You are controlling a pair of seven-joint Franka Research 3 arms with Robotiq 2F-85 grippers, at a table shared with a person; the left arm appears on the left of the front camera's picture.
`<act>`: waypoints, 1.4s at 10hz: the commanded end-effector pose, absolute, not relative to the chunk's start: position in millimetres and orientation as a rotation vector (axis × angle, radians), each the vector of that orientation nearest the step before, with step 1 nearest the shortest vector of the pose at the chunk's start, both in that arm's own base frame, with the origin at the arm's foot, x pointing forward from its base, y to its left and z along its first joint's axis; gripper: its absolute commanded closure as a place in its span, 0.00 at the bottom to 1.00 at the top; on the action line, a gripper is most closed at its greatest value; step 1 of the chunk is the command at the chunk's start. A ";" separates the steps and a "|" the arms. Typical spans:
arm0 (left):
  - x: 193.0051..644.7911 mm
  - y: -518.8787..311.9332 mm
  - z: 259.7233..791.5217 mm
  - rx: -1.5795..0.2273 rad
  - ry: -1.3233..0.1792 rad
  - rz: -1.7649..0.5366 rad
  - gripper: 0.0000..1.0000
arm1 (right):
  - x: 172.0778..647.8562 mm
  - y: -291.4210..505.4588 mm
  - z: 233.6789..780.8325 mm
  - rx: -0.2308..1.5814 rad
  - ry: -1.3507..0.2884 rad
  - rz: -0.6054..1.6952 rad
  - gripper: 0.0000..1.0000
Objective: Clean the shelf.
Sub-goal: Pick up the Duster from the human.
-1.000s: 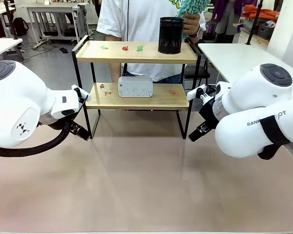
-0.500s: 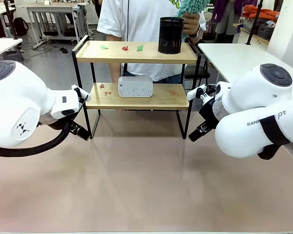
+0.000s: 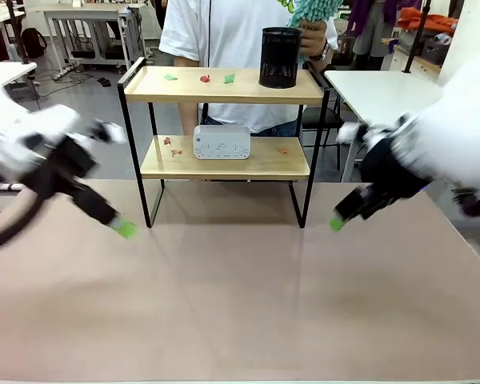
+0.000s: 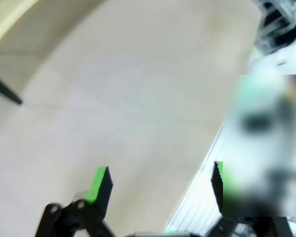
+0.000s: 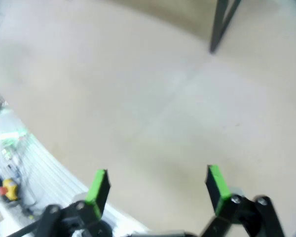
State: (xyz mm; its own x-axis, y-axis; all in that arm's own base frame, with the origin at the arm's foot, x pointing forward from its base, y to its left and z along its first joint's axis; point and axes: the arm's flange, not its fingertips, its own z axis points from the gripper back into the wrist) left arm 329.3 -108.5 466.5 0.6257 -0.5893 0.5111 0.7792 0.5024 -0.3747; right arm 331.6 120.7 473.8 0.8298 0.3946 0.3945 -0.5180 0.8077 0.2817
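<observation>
The shelf (image 3: 190,90) stands at the far middle of the table, two light wooden boards in a black frame. Small green and red scraps (image 3: 206,78) lie on its top board beside a black mesh cup (image 3: 280,58). On the lower board sit a white device (image 3: 222,142) and more red scraps (image 3: 171,146). My left gripper (image 3: 125,229) hangs low by the shelf's left front leg, blurred. My right gripper (image 3: 336,224) hangs by the right front leg. In both wrist views the left gripper (image 4: 159,183) and right gripper (image 5: 157,185) stand open over bare tabletop with nothing between the fingers.
A person in a white shirt stands behind the shelf, one hand (image 3: 312,38) holding a teal duster (image 3: 312,10) next to the cup. A white table (image 3: 384,92) stands at the right. A shelf leg (image 5: 222,24) shows ahead of my right gripper.
Both arms have risen a little and now hang over the table in front of the shelf's legs, blurred with motion. The shelf and its things have not moved.
</observation>
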 end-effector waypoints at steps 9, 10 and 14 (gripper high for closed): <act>309.2 242.4 397.1 -1.194 -0.708 0.237 0.00 | 207.3 -246.4 399.4 1.245 -0.692 -0.523 0.00; 269.9 267.1 406.4 -1.175 -0.689 0.245 0.00 | 179.7 -272.3 418.0 1.319 -0.621 -0.475 0.00; 269.9 267.1 406.4 -1.175 -0.689 0.245 0.00 | 179.7 -272.3 418.0 1.319 -0.621 -0.475 0.00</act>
